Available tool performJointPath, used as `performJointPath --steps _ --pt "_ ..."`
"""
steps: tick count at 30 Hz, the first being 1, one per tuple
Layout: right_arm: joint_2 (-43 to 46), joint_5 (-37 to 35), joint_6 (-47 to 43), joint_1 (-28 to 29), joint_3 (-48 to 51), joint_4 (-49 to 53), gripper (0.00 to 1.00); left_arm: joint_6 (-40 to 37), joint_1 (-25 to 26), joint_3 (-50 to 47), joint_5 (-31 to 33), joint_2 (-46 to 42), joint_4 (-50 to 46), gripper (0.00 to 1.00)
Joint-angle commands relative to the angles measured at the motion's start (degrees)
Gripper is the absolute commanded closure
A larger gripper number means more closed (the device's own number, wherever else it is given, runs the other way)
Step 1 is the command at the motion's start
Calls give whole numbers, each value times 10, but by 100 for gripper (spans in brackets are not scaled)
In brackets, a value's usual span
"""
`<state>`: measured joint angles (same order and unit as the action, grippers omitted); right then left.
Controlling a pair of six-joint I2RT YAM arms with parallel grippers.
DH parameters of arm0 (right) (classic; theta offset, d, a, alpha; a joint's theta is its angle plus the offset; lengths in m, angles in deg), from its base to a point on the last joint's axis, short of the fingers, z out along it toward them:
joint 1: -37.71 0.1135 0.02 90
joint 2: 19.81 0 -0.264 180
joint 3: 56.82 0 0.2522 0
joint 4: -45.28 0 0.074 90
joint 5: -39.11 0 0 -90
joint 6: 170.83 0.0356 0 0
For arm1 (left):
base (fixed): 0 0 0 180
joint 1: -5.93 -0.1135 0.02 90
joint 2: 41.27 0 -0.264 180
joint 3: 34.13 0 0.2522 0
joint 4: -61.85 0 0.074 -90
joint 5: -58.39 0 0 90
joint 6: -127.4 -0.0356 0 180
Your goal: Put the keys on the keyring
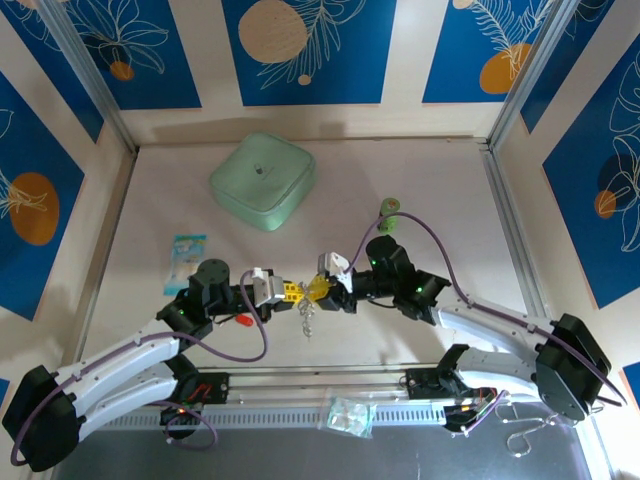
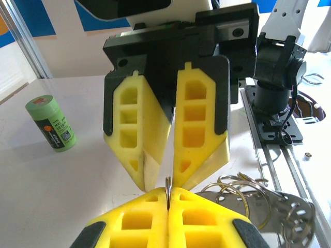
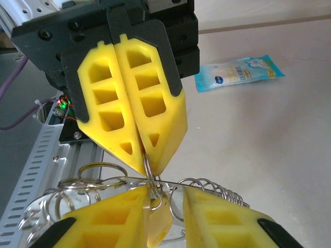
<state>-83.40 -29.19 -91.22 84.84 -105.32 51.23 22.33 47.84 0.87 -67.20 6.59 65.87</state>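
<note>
Tip to tip at mid-table, the left gripper met the right gripper, with the keyring dangling just beneath. The pale green lid sat well behind.

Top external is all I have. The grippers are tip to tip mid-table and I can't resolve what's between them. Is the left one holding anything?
Observer: Yes. On the left wrist camera the left gripper is shut on the keyring, with one thin ring pinched edge-on at its tip.
Operator: And the right?
Observer: On its own wrist camera the right gripper has its jaws apart, with a pale yellow piece between them. I can't tell whether they grip it.
Operator: Anything else at that pinch?
Observer: A wire coil sits right beside it, next to more rings of the keyring.
</note>
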Motion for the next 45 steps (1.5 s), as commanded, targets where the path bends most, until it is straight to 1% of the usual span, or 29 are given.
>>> performJointPath --steps 1,5,10,13,14,16,17,20,23,31,34,38,43,45 --pt "-7 18 5 3 -18 -23 79 1 5 1 -19 -2 29 100" --pt "-13 27 13 3 -19 -40 81 3 5 0 -20 0 32 100" --pt "-15 36 14 2 -16 -46 91 3 5 0 -16 2 34 100" --pt "-14 42 3 1 -20 -29 100 3 5 0 -1 2 33 100" --pt "-10 40 -4 1 -22 -18 100 0 5 0 8 0 27 96" --pt "-2 25 -22 0 -27 9 100 -9 5 5 21 -2 4 82" --pt "2 14 -35 0 -32 32 100 -18 5 10 27 -3 -15 78" --pt "2 -21 -80 3 -56 108 100 -42 5 26 36 -1 -70 75" --pt "-7 -48 -119 8 -84 171 100 -50 5 37 45 8 -95 75" --pt "-37 -103 -179 34 -141 258 100 -51 5 56 35 27 -107 75" --pt "-47 -114 -194 43 -156 275 100 -51 5 56 35 29 -105 75" --pt "-64 -130 -207 58 -175 288 100 -52 5 59 33 34 -104 80" --pt "-72 -130 -207 71 -188 282 100 -59 5 63 29 43 -115 83" --pt "-73 -129 -204 75 -192 279 100 -60 5 63 27 43 -118 86"
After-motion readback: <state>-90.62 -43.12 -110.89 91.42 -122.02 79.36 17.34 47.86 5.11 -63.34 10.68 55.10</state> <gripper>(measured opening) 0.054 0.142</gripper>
